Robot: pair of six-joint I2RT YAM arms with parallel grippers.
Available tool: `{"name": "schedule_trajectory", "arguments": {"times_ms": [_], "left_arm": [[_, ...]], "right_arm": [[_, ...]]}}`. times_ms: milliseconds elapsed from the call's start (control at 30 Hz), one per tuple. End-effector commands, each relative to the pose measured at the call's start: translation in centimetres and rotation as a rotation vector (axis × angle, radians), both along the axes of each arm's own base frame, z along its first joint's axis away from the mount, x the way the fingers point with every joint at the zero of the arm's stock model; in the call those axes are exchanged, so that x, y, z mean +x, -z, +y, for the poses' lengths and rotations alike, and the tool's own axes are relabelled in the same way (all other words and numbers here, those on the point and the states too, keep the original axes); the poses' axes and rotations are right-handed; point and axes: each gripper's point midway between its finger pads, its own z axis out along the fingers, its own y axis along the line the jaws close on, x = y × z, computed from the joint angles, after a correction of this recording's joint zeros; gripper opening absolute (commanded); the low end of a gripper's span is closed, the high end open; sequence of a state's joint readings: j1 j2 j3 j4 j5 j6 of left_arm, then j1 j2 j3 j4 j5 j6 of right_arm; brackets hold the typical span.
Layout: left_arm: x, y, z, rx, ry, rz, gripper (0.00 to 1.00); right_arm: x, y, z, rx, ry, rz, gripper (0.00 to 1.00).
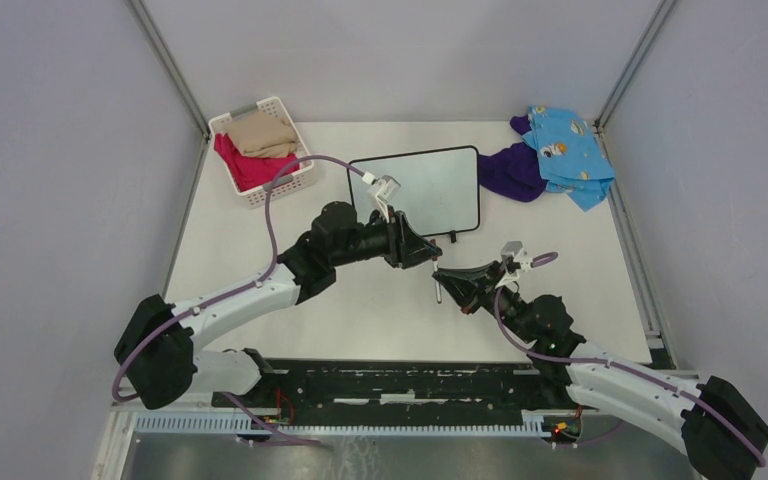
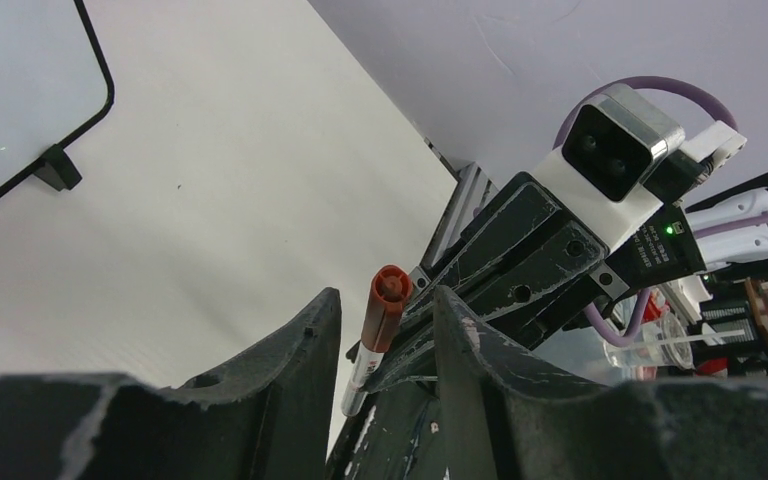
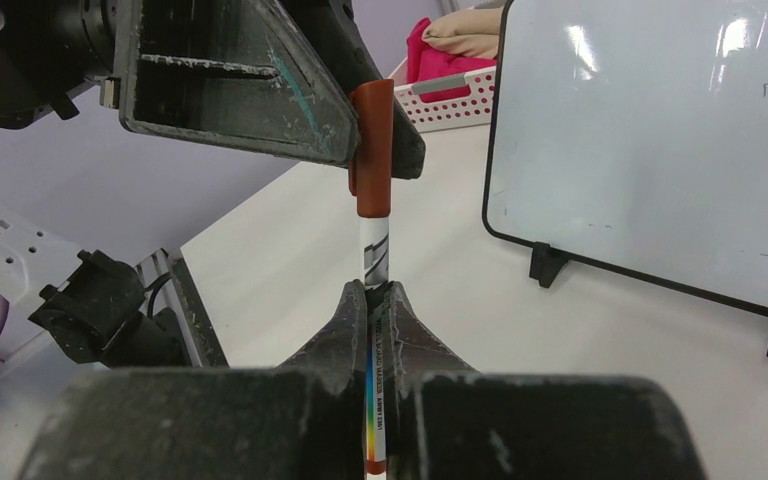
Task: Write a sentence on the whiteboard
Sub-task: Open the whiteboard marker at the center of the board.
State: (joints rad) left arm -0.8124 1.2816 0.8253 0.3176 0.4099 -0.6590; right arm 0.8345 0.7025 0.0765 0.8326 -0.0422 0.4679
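Right gripper (image 3: 370, 295) is clamped tight on the white barrel of a marker (image 3: 374, 250), below its red-brown cap (image 3: 371, 150). The cap end points away from the wrist.

Left gripper (image 2: 388, 295) faces it tip to tip. Its two fingers straddle the cap at a moderate width, with a gap showing on one side, so the cap is not clamped.

Both grippers are above the middle of the table (image 1: 260, 250).

Just beyond them, the whiteboard (image 1: 430, 190) rests on the table on its black feet. The left wrist overlaps its near left corner in the top view.

To the far left of the board is a white basket (image 1: 243, 111) holding tan and red cloth. To the far right, a blue patterned cloth (image 1: 565, 150) lies over a purple cloth (image 1: 510, 172).
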Motion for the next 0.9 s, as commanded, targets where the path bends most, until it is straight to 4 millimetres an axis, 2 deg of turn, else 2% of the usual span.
{"name": "schedule_trajectory", "arguments": {"times_ms": [0,133,367,400,533,600,700,867], "left_arm": [[-0.4,-3.1,-0.9,-0.077,0.037,-0.043,0.44],[-0.6,-3.0,-1.0,-0.074,0.045,-0.048,0.32],[-1.1,-2.9,-1.0,-0.073,0.064,-0.054,0.03],[-1.1,-3.0,-0.9,-0.075,0.063,-0.058,0.02],[-1.4,-3.8,-0.4,-0.091,0.057,-0.075,0.02],[-1.6,-4.3,-0.2,-0.101,0.058,-0.081,0.02],[-2.1,-5.0,0.0,-0.122,0.069,-0.085,0.02],[-2.9,-6.1,0.6,-0.162,0.079,-0.096,0.02]], "right_arm": [[-0.2,-3.7,0.2,0.087,-0.019,-0.068,0.00],[-0.2,-3.7,0.3,0.086,-0.020,-0.064,0.00],[-0.4,-3.7,0.7,0.066,-0.045,-0.055,0.00],[-0.5,-3.6,0.9,0.058,-0.056,-0.050,0.03],[-1.0,-3.3,1.5,0.034,-0.103,-0.025,0.44],[-1.3,-3.4,2.0,0.023,-0.131,-0.020,0.56],[-1.8,-3.6,2.5,0.021,-0.174,-0.011,0.57],[-2.6,-4.6,2.7,0.076,-0.225,-0.011,0.52]]}}
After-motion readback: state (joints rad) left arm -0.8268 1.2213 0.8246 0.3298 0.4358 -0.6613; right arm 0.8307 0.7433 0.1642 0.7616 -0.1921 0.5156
